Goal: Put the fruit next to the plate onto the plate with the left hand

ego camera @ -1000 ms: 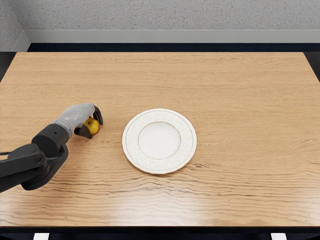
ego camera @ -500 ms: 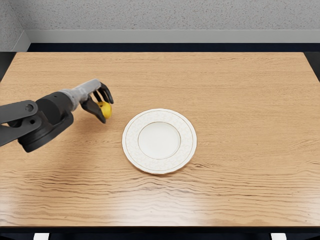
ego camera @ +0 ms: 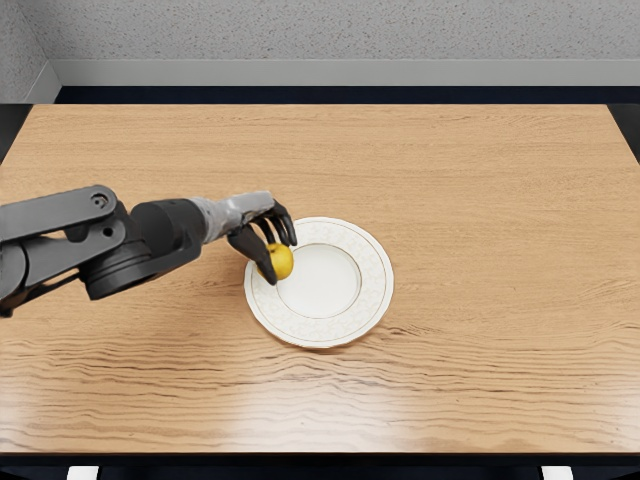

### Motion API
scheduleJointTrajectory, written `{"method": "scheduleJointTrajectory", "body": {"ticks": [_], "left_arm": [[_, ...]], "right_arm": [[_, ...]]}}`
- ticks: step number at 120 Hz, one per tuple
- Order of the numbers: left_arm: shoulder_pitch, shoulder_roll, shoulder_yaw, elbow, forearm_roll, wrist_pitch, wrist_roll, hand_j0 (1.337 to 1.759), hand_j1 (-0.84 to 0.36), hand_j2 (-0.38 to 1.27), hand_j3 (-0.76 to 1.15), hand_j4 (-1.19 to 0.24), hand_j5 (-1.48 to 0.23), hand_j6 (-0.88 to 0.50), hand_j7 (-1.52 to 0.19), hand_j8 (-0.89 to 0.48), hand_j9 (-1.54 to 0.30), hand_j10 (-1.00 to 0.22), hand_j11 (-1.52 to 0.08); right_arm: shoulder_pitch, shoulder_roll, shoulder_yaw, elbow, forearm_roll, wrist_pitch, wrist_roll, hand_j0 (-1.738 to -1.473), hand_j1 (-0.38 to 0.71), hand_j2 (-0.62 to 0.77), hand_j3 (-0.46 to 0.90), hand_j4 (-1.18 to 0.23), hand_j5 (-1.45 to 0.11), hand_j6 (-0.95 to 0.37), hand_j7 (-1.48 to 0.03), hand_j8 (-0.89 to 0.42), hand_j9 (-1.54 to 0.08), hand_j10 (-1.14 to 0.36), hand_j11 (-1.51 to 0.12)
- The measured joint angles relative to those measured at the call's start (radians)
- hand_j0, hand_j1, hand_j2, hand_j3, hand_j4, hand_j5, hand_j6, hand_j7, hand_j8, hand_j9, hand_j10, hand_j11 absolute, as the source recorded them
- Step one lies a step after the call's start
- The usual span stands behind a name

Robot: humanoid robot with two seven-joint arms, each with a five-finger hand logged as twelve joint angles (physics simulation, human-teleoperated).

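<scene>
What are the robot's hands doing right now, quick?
Left hand: closed on the yellow fruit, at the plate's left edge.
Right hand: not in view.

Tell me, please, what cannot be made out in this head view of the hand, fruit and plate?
Left side of the fruit: hidden by the left hand; its kind is too small to tell.
Whether the fruit touches the plate or hangs above it: one view cannot settle.
The left arm: cut off by the left edge.
The right hand: out of view.
</scene>
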Motion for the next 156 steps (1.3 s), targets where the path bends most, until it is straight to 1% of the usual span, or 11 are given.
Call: {"method": "scheduleJointTrajectory", "body": {"ticks": [9,27,35,44,54,69,91,102,123,136,156], "left_arm": [[-0.001,-0.009,0.007,0.000,0.001,0.000,0.000,1.657,-0.38,0.63,0.00,-0.66,-0.93,-0.47,-0.90,-0.45,-0.90,-0.67,-0.90],[-0.025,-0.017,-0.051,0.001,-0.040,-0.012,0.000,1.658,-0.03,0.31,0.00,-0.34,-0.48,-0.25,-0.46,-0.24,-0.46,-0.35,-0.46],[-0.029,0.026,-0.135,0.017,-0.165,-0.121,0.000,1.658,0.07,0.22,0.00,-0.25,-0.35,-0.19,-0.34,-0.18,-0.34,-0.26,-0.34],[-0.018,0.107,-0.236,0.052,-0.368,-0.333,0.000,1.658,0.15,0.16,0.00,-0.18,-0.25,-0.14,-0.25,-0.13,-0.25,-0.19,-0.25],[0.078,0.151,-0.317,0.111,-0.630,-0.525,0.000,1.658,0.20,0.11,0.00,-0.13,-0.18,-0.10,-0.18,-0.10,-0.17,-0.13,-0.17],[0.217,0.223,-0.478,0.176,-0.861,-0.634,0.000,1.658,0.26,0.06,0.00,-0.08,-0.11,-0.07,-0.11,-0.06,-0.11,-0.08,-0.11],[0.304,0.395,-0.577,0.227,-0.949,-0.674,0.000,1.658,0.30,0.03,0.00,-0.05,-0.06,-0.04,-0.06,-0.04,-0.06,-0.05,-0.06],[0.321,0.448,-0.584,0.243,-0.959,-0.679,0.000,1.658,0.31,0.02,0.00,-0.04,-0.05,-0.03,-0.05,-0.03,-0.05,-0.04,-0.05],[0.328,0.491,-0.589,0.322,-0.965,-0.682,0.000,1.658,0.32,0.01,0.00,-0.03,-0.04,-0.03,-0.04,-0.02,-0.04,-0.03,-0.04],[0.327,0.500,-0.589,0.381,-0.966,-0.682,0.000,1.658,0.32,0.01,0.00,-0.02,-0.03,-0.02,-0.03,-0.02,-0.03,-0.02,-0.03],[0.328,0.502,-0.589,0.421,-0.967,-0.682,0.000,1.658,0.32,0.01,0.00,-0.02,-0.03,-0.02,-0.03,-0.02,-0.03,-0.02,-0.03]], "right_arm": [[0.000,0.000,0.000,0.000,0.000,0.000,0.000,-1.658,-0.35,0.00,0.00,0.00,0.00,0.00,0.00,0.00,0.00,0.00,0.00],[0.000,0.000,0.000,0.000,0.000,0.000,0.000,-1.658,-0.35,0.00,0.00,0.00,0.00,0.00,0.00,0.00,0.00,0.00,0.00],[0.000,0.000,0.000,0.000,0.000,0.000,0.000,-1.658,-0.35,0.00,0.00,0.00,0.00,0.00,0.00,0.00,0.00,0.00,0.00],[0.000,0.000,0.000,0.000,0.000,0.000,0.000,-1.658,-0.35,0.00,0.00,0.00,0.00,0.00,0.00,0.00,0.00,0.00,0.00],[0.000,0.000,0.000,0.000,0.000,0.000,0.000,-1.658,-0.35,0.00,0.00,0.00,0.00,0.00,0.00,0.00,0.00,0.00,0.00],[0.000,0.000,0.000,0.000,0.000,0.000,0.000,-1.658,-0.35,0.00,0.00,0.00,0.00,0.00,0.00,0.00,0.00,0.00,0.00],[0.000,0.000,0.000,0.000,0.000,0.000,0.000,-1.658,-0.35,0.00,0.00,0.00,0.00,0.00,0.00,0.00,0.00,0.00,0.00],[0.000,0.000,0.000,0.000,0.000,0.000,0.000,-1.658,-0.35,0.00,0.00,0.00,0.00,0.00,0.00,0.00,0.00,0.00,0.00],[0.000,0.000,0.000,0.000,0.000,0.000,0.000,-1.658,-0.35,0.00,0.00,0.00,0.00,0.00,0.00,0.00,0.00,0.00,0.00],[0.000,0.000,0.000,0.000,0.000,0.000,0.000,-1.658,-0.35,0.00,0.00,0.00,0.00,0.00,0.00,0.00,0.00,0.00,0.00],[0.000,0.000,0.000,0.000,0.000,0.000,0.000,-1.658,-0.35,0.00,0.00,0.00,0.00,0.00,0.00,0.00,0.00,0.00,0.00]]}}
